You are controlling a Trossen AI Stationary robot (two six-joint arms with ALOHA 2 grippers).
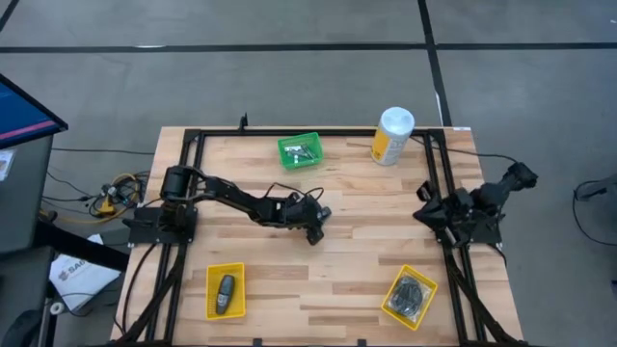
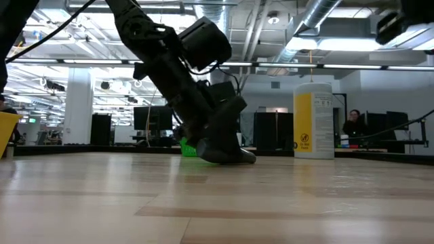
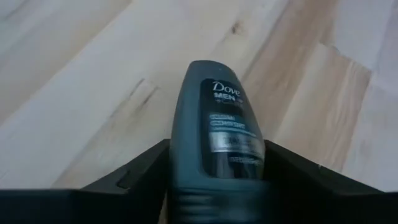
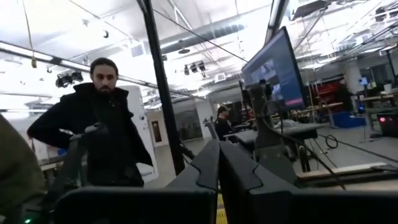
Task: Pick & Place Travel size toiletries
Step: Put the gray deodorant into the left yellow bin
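A dark oval bottle (image 3: pixel 219 134) with white lettering lies between the fingers of my left gripper (image 1: pixel 313 229), low over the middle of the table. In the low view the gripper (image 2: pixel 220 146) reaches down to the tabletop. Another dark oval piece (image 1: pixel 224 294) lies in the yellow tray (image 1: pixel 236 270) at the near left. Black round bundles (image 1: pixel 413 292) lie in the yellow tray (image 1: pixel 393 306) at the near right. Silvery pieces (image 1: pixel 305 150) lie in the green tray (image 1: pixel 285 146) at the far middle. My right gripper (image 4: pixel 219 168) is shut and empty, raised at the right edge. My left gripper pinches the bottle by its two long sides (image 3: pixel 180 155) between its two fingers (image 3: pixel 140 171). The fingers slant down from the table's left and lie along the bottle, whose rounded end (image 3: pixel 208 68) sticks out past them. In the low view its underside (image 2: pixel 234 158) is at the tabletop.
A tall white-and-yellow canister (image 1: pixel 392 136) stands at the far right of the table. Black frame rails (image 1: pixel 193 164) run along the left, right and far edges. Bare wood lies around the left gripper. People stand in the room beyond the table.
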